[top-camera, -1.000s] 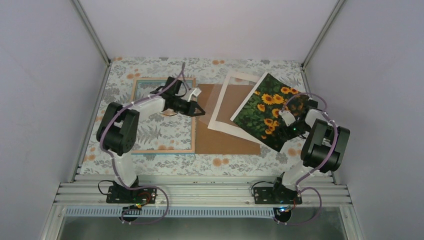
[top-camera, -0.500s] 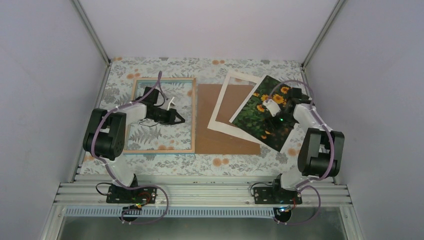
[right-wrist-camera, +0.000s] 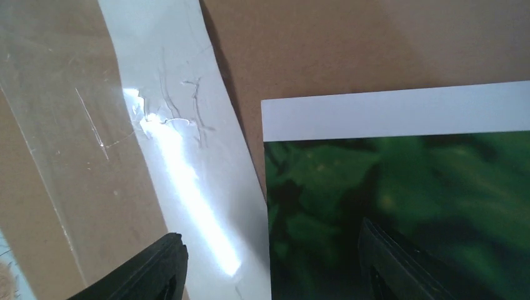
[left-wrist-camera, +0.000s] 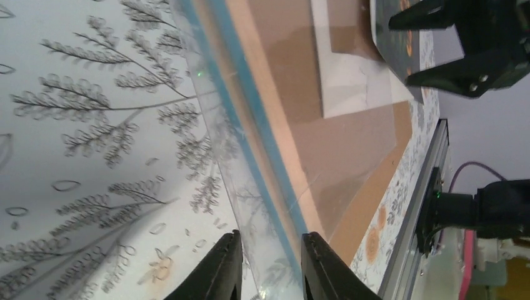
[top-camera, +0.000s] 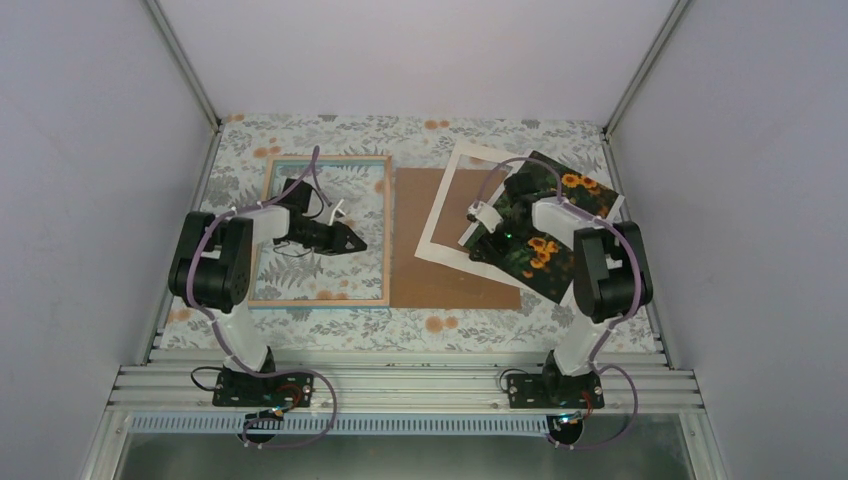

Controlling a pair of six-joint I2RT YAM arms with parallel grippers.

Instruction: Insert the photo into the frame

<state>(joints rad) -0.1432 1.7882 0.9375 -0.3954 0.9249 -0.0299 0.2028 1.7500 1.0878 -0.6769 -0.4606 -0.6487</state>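
1. Right claw (right-wrist-camera: 269,250) is spread wide, holding nothing, straddling a corner of the photo (top-camera: 535,262). The photo lies skewed on the right of the surface, across the white mat (top-camera: 450,200) and brown board (top-camera: 440,280).
2. Risk: the print lies flat, so closing here could pinch the mat with it, or crease the glossy corner.
3. Left claw (left-wrist-camera: 272,237) is narrowly apart over the frame (top-camera: 388,270) on the left, with the clear sheet (left-wrist-camera: 231,162) edge between its fingers and no clamp visible.
4. Risk: nudge that sheet and it slides off the frame.
5. Risk: the left arm sits over the frame, so you could collide when carrying the photo across.
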